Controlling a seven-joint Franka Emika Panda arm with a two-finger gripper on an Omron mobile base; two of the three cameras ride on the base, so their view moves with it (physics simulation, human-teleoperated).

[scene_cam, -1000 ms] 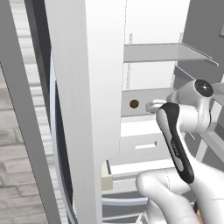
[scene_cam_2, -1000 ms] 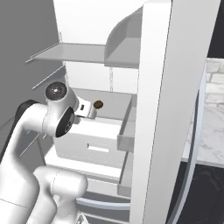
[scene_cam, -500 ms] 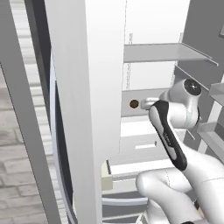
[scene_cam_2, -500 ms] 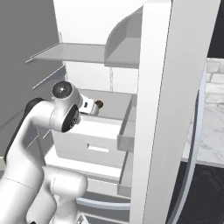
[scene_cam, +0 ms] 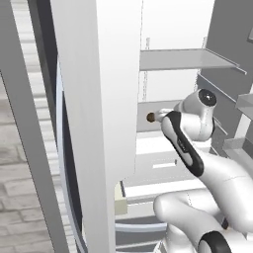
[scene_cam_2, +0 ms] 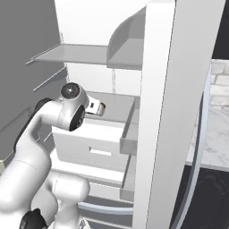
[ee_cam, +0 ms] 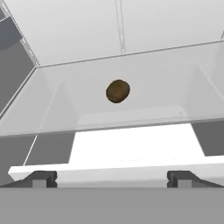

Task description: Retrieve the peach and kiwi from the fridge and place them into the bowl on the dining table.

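1. The white arm has pushed further into the tall grey-silver fridge (scene_cam: 99, 99) over the last second. Its hand, which sat back from the small round brown-olive kiwi (ee_cam: 117, 91), now reaches right up beside it in the left base view.
2. The gripper (ee_cam: 112, 177) has its jaws spread wide apart with nothing between them, as they were a second ago. The two dark fingertips (ee_cam: 41, 177) stand well apart at the bottom of the hand view.
3. I judge this to be the approach to the kiwi: the reach is nearly done, but the closing has not begun.
4. The kiwi lies alone on the grey fridge shelf (ee_cam: 57, 118), towards its far side, roughly centred ahead of the jaws.
5. The hand view shows the whole kiwi. It also shows that a stretch of shelf lies between the fruit and the fingertips.
6. In the left base view the kiwi (scene_cam: 150, 117) is a small dark spot at the edge of the white fridge door panel, touching the outline of the hand.
7. In the right base view the hand covers the fruit, but the white drawer (scene_cam_2: 89, 147) under the shelf is plain.
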